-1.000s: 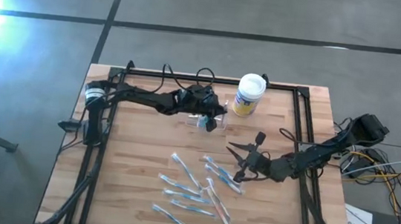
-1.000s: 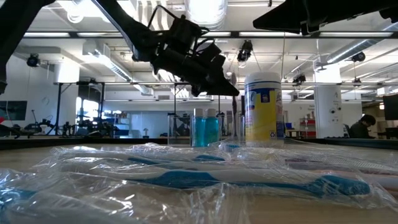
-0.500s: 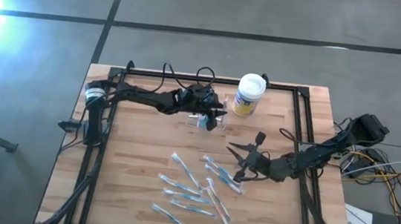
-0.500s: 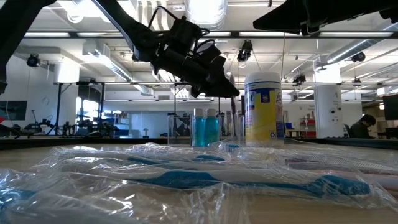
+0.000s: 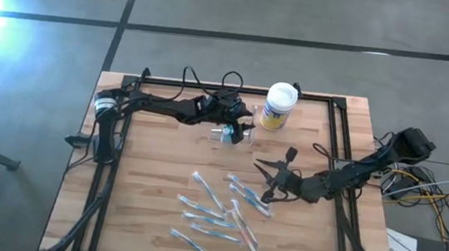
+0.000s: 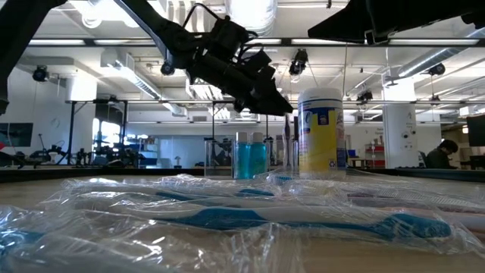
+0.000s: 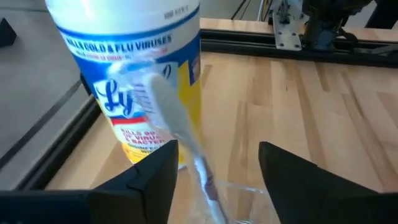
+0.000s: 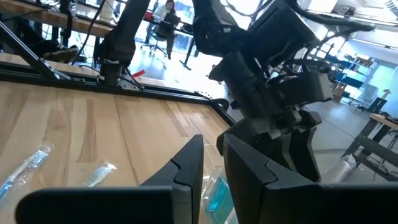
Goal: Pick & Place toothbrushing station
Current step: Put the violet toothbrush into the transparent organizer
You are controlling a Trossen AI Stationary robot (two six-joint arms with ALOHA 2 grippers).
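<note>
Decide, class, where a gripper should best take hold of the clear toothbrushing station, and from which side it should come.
Probably from above, pinching one thin upright wall at its open top rim. The toothbrushing station stands upright with blue cups inside, and the canister stands close beside it, so a sideways approach looks crowded. The left gripper hangs over it, fingers open; the right gripper waits by the wrapped toothbrushes.

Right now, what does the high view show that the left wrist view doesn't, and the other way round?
Only the high view shows the wrapped toothbrushes scattered on the table, the right end effector beside them, and the clear toothbrushing station under the left end effector. Only the left wrist view shows the canister's label print and a wrapped toothbrush standing before it. Both show the white-lidded canister.
</note>
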